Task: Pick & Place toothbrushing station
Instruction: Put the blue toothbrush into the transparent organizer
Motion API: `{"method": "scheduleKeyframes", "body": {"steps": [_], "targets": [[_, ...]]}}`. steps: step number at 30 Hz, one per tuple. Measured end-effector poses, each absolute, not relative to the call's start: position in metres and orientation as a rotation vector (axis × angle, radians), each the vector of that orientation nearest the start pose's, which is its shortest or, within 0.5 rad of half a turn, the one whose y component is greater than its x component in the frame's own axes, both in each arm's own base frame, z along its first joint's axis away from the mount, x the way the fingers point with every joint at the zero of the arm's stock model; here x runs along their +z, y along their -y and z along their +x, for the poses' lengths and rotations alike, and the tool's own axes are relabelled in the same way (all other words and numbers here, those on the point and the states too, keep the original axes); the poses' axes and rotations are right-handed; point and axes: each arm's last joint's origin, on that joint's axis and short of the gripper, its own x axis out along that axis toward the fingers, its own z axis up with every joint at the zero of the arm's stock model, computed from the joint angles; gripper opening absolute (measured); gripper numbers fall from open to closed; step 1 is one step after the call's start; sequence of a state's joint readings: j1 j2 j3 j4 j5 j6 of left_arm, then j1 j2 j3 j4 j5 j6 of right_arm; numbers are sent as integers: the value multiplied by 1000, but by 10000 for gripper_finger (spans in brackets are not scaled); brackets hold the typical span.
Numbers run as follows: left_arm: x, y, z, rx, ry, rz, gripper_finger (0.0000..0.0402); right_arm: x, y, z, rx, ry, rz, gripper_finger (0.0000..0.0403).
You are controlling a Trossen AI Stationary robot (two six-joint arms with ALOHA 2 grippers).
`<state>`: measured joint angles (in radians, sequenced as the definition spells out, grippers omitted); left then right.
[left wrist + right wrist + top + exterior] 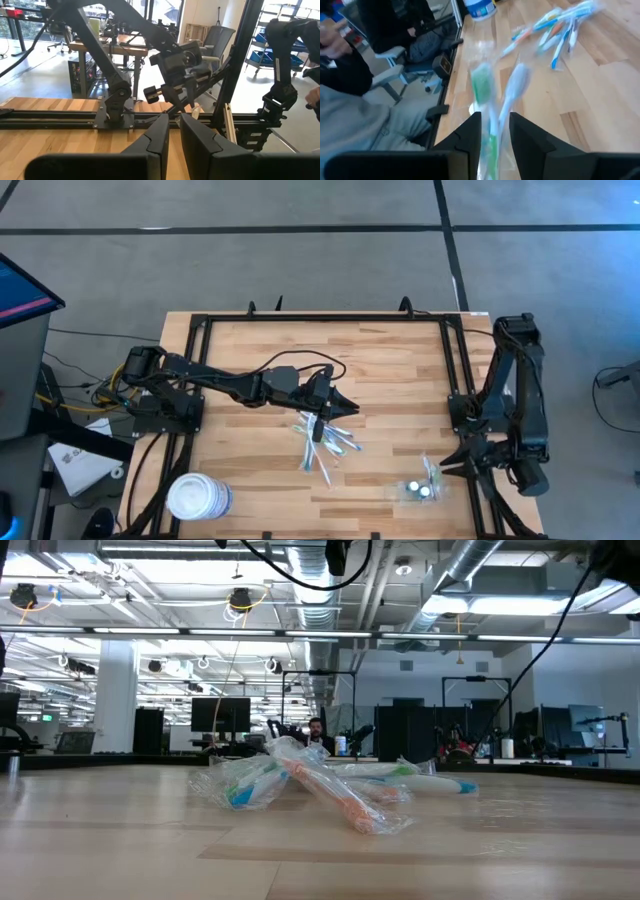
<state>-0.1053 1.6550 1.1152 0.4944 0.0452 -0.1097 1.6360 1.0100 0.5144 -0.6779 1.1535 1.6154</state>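
Plainly, a status sheet from where I stand.

Task thing: the small see-through plastic toothbrushing station [420, 489] stands on the pale wooden bench [400, 370], near its front edge on my right side, with a green-and-white brush and a white brush in it.

Right tool: my right tool [492, 122] is at the station, which lies straight ahead of it; both brushes show through the gap. I cannot tell whether it is gripping the holder or free of it.

Left tool: my left tool [345, 408] hangs over the middle of the bench, above the loose heap of plastic-wrapped toothbrushes [325, 442]. It is narrow, drawn nearly together, with nothing in it.

Other items: a large round white tub [198, 497] sits at the front left corner, well apart from the station.

Done, as I judge it: the station is on the bench and upright, with brushes loaded.

Left, as I judge it: either this is the set-down and my right arm only has to back away, or the lift is yet to come. The wrapped heap is unsorted.
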Motion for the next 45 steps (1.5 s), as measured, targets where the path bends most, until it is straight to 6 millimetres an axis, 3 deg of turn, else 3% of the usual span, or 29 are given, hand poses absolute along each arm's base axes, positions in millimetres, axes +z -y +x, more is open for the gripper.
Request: {"method": "scheduleKeyframes", "body": {"steps": [22, 37, 45], "targets": [[286, 41, 377, -147, -66, -108, 40, 239, -94, 35, 101, -258, 446, 91], [273, 41, 376, -141, -207, -103, 40, 266, -96, 56, 29, -191, 302, 91], [267, 41, 374, -133, -270, -101, 40, 268, -97, 77, -24, -211, 225, 91]]}}
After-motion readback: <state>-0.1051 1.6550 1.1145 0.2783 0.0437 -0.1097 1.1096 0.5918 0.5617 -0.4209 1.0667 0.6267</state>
